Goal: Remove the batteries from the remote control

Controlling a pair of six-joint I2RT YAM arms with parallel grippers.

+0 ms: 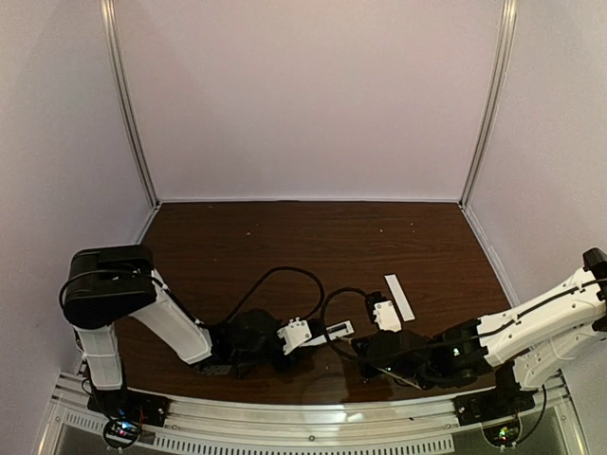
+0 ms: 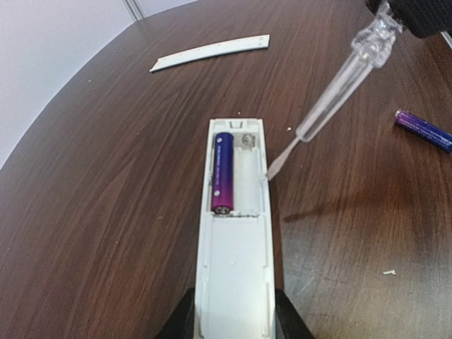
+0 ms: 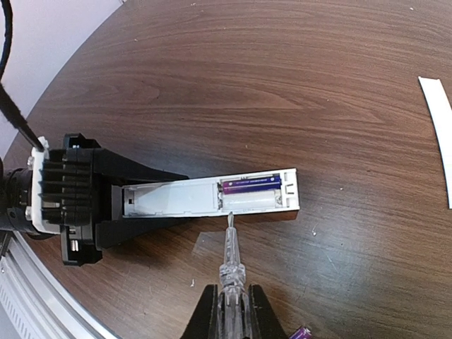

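Remote control, judged light and rigid, is clamped at its tail by my left gripper; my right gripper pinches the screwdriver for prying out the slick battery.

Two robot arms in smooth white shells: the left arm has a bulky, rounded black joint housing, and the right arm has black joints between white links. Thin black cables loop from the wrists, and each black base carries what seem to be small lit indicators. The left gripper has tapering black fingers on a ribbed black block.
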